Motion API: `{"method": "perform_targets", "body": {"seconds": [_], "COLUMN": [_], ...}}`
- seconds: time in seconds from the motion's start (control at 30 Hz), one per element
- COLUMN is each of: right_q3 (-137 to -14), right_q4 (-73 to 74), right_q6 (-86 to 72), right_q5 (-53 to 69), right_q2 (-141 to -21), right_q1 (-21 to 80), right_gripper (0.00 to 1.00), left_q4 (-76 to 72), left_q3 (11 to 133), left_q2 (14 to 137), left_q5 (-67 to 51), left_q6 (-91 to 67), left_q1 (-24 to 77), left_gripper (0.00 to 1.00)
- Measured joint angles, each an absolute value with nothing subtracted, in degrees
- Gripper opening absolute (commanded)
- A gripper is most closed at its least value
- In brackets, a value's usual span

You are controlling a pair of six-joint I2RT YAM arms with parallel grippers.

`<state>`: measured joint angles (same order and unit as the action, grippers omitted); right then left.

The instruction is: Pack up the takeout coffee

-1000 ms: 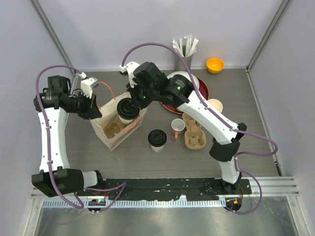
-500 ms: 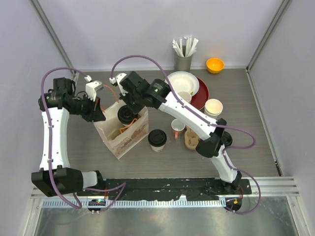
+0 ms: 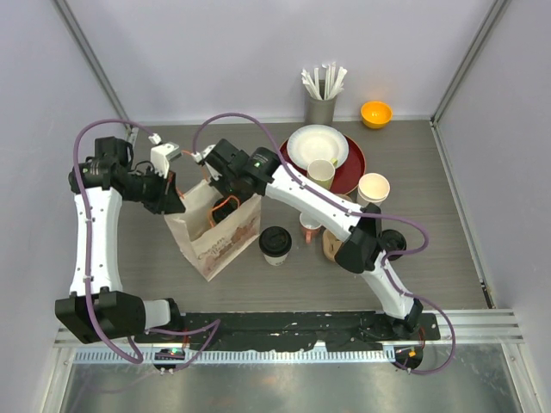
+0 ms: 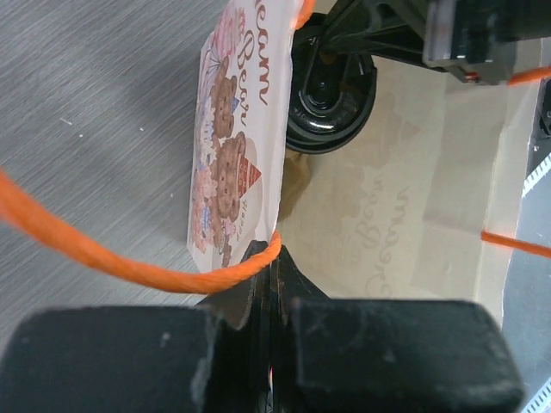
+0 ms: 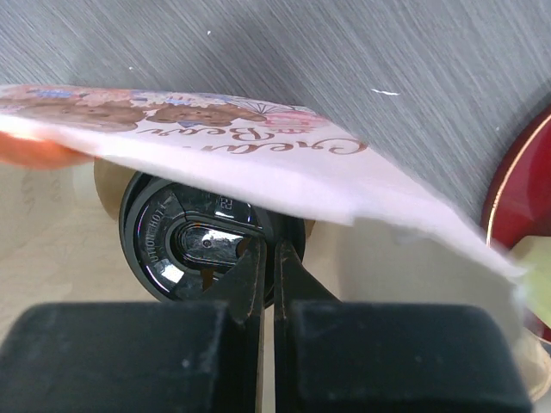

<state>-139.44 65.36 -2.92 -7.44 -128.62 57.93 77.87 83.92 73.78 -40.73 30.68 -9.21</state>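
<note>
Left tool point(image 4: 275, 258) clenched on bag point(image 4: 237, 146) rim; right tool point(image 5: 269, 248) apparently pinching cup point(image 5: 181, 245) lid inside bag.

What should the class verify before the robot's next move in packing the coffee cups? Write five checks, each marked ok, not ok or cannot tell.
1. The left gripper is shut on the rim of the bag, holding it open: ok.
2. The right gripper is shut on the first cup, at its lid: ok.
3. The first cup is below the bag rim: ok.
4. The first cup rests on the bag floor: cannot tell.
5. The second cup stands upright on the table, lid on: ok.
</note>
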Motion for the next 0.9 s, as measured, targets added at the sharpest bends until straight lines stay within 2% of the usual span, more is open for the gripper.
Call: {"method": "perform_targets", "body": {"seconds": [0.57, 0.9], "right_q3": [-132.75, -131.13], "right_q4": [60.34, 58.43], "right_q6": [-3.57, -3.77], "right_q5": [-5.89, -6.20], "right_q2": [-128.92, -128.25], "right_q1": [56.31, 56.18], "right_gripper": [0.01, 0.33], "left_q4": [77.60, 77.23], "left_q3": [83.31, 83.31], "left_q2": [73.78, 73.78], "left_q5": [-40.27, -40.12], "left_q6": [30.48, 30.48], "left_q1": [-9.21, -9.21], "left_gripper": [0.00, 0.00]}}
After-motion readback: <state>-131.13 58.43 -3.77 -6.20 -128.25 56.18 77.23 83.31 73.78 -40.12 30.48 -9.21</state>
